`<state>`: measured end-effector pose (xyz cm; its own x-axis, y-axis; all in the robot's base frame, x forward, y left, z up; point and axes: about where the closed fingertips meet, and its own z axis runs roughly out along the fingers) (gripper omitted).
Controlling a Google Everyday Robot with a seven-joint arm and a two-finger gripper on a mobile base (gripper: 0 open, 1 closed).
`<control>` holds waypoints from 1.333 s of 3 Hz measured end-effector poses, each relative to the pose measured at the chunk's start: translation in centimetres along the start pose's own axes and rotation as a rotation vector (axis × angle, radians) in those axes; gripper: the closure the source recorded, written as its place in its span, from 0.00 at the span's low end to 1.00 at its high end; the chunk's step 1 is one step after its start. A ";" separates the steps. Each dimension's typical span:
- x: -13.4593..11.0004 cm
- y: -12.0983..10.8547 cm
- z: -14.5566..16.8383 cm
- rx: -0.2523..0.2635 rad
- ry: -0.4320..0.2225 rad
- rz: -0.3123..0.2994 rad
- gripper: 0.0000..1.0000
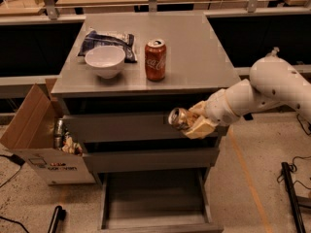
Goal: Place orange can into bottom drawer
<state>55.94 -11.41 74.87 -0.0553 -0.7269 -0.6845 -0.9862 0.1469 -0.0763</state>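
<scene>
The orange can (179, 119) lies tilted on its side in my gripper (193, 122), silver top pointing left. The gripper is shut on it and holds it in front of the cabinet's top drawer front, to the right of centre. My white arm (265, 89) reaches in from the right. The bottom drawer (154, 204) is pulled open below, a wide grey box that looks empty. The can hangs well above it, over its right half.
On the grey cabinet top (194, 47) stand a red Coca-Cola can (155, 59), a white bowl (104, 61) and a dark snack bag (107, 41). An open cardboard box (43, 140) with items sits on the floor at left. A black stand (291, 198) is at right.
</scene>
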 end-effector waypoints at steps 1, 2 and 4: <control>6.3 0.4 4.2 -0.027 -0.005 0.042 1.00; 16.7 2.3 9.0 0.017 -0.071 0.004 1.00; 19.2 0.4 13.5 0.019 -0.133 0.058 1.00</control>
<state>56.60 -16.25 51.95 -0.0899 -0.6221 -0.7778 -0.9787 0.1997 -0.0467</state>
